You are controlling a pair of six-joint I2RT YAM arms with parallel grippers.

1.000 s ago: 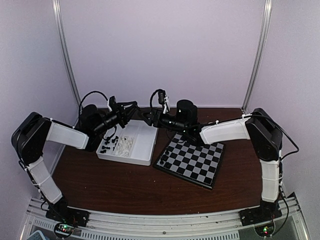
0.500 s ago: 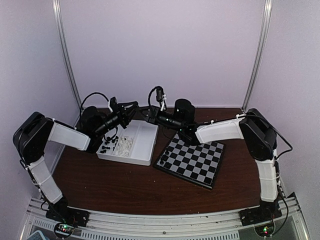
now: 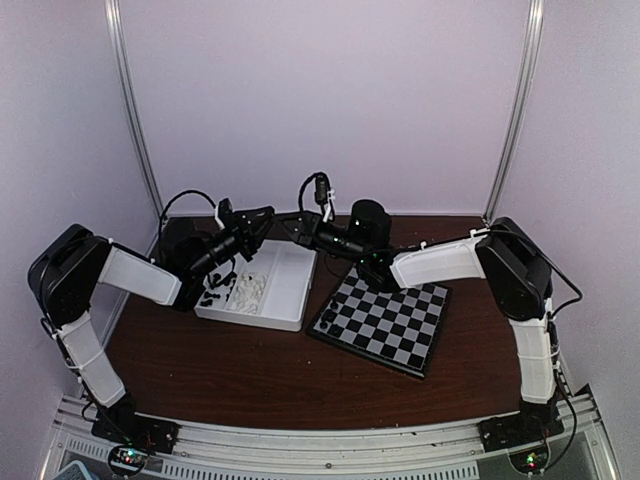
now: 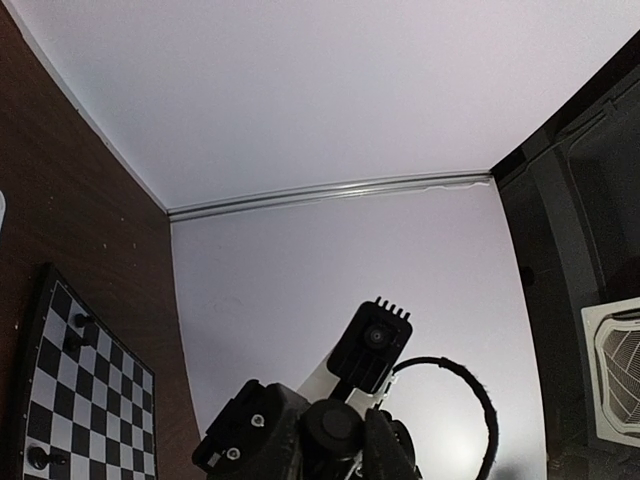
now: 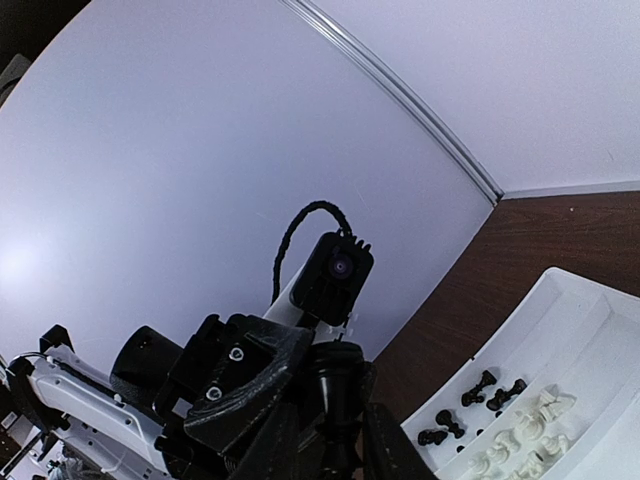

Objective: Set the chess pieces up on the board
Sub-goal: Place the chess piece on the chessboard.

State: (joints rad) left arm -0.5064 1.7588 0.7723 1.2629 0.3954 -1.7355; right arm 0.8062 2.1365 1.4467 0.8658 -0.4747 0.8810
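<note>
The left arm comes in from the left, and the left pincer (image 3: 262, 218) is raised over the far rim of the tray (image 3: 288, 300), pointing right. I cannot tell how its jaws stand, because they are hidden where the two pincers meet.

Below it, the white tray rests on the brown table (image 3: 230, 370). Loose pieces lie in the tray's left part, with the black ones (image 5: 480, 388) furthest left and the white ones (image 5: 525, 440) just right of them. All of them sit well below both pincers, and neither pincer touches them.

The right pincer (image 5: 328, 425) meets the left one tip to tip in the air. From its wrist, a black piece (image 5: 334, 385) stands upright between its two fingers (image 5: 385, 445), which stand apart with a gap beside the lower part, so the right pincer is not yet clamped on it. The left pincer's tip sits just beside the upper part of that piece. The piece hangs above the tray's far edge, well apart from the board.

The board (image 3: 390, 325) lies just right of the tray, flat on the table and turned at an angle. A few black chessmen (image 4: 42, 458) stand on squares along the edge that faces the tray. The right arm stretches over the board's far corner.
</note>
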